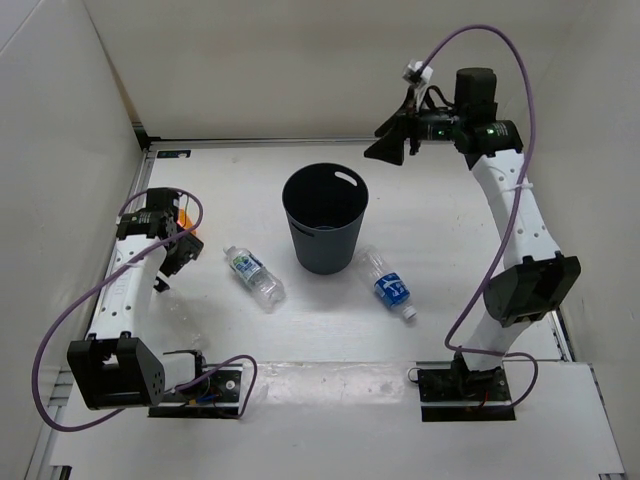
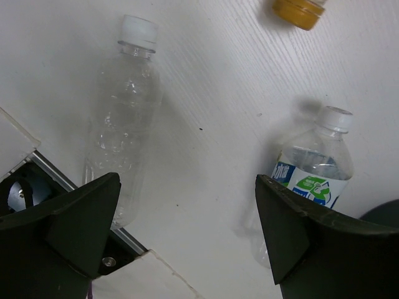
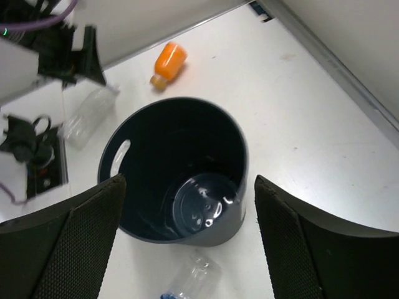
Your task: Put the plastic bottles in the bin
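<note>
Bin (image 1: 325,220) upright, blue-label bottle (image 1: 392,285) lying just beside; left tool (image 2: 187,187), right tool (image 3: 190,184) both spread wide, empty

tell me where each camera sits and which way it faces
Top external: above and behind the robot, looking down; left arm, right arm and the dark blue-grey round plastic bin show.
Left wrist: over the table, facing down at a plain clear plastic bottle; the left fingers show.
Right wrist: above the bin, looking into it; the right fingers show.
Shared: both wrist views catch the orange plastic bottle.
</note>
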Tool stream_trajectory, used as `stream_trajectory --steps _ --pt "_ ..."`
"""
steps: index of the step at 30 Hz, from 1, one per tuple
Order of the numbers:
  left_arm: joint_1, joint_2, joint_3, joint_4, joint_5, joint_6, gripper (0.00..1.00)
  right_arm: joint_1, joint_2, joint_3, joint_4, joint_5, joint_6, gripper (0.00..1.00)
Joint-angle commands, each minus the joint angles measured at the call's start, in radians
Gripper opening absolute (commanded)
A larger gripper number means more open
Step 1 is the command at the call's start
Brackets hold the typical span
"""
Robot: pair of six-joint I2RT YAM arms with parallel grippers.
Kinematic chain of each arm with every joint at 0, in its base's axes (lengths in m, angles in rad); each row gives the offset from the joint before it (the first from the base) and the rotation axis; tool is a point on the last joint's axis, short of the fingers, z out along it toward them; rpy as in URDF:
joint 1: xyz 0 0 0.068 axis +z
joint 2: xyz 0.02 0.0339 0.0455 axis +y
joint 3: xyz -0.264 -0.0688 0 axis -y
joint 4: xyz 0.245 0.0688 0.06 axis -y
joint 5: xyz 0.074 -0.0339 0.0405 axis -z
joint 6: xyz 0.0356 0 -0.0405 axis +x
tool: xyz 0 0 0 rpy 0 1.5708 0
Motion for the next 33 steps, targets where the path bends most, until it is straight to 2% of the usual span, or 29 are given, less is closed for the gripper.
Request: stream_trajectory --steps 1,3,5,6,8,9,10,12,16,21,28,33 --pt "0.006 -0.009 0.000 0.030 0.008 0.003 1.00 -0.064 -0.040 -0.020 0.191 0.048 0.259 0.86" --pt "0.008 -0.008 0.006 0.027 0.005 0.000 1.00 -0.139 -0.018 -0.030 0.210 0.078 0.323 0.88" --pt "0.005 -0.012 0.008 0.027 0.003 -0.002 1.00 -0.206 0.024 -0.010 0.097 0.097 0.287 0.88" --pt "0.008 -0.017 0.008 0.027 0.005 -0.002 1.00 -0.214 0.034 -0.005 -0.097 0.111 0.116 0.88" --pt "0.006 -0.028 0.002 0.030 0.003 -0.010 1.00 -0.211 0.057 -0.043 -0.222 0.186 -0.003 0.88" --pt "0.006 -0.026 0.000 0.033 0.005 -0.011 1.00 -0.241 0.064 -0.063 -0.271 0.197 -0.124 0.87" --pt "0.006 -0.028 -0.006 0.038 0.008 -0.014 1.00 -0.240 0.069 -0.088 -0.387 0.239 -0.210 0.87" --pt "0.008 -0.023 0.000 0.028 0.009 -0.014 1.00 -0.226 0.083 -0.171 -0.518 0.302 -0.272 0.89" --pt "0.006 -0.014 0.029 -0.013 0.003 -0.011 1.00 -0.142 0.141 -0.261 -0.669 0.325 -0.261 0.89" --pt "0.008 -0.032 0.043 -0.056 -0.011 0.013 1.00 -0.061 0.149 -0.431 -0.608 0.376 -0.199 0.89" --pt "0.009 -0.049 0.045 -0.096 -0.008 0.033 1.00 -0.033 0.253 -0.444 -0.589 0.407 -0.136 0.89" --pt "0.009 -0.048 0.045 -0.097 -0.002 0.053 1.00 0.002 0.318 -0.377 -0.626 0.454 -0.110 0.89"
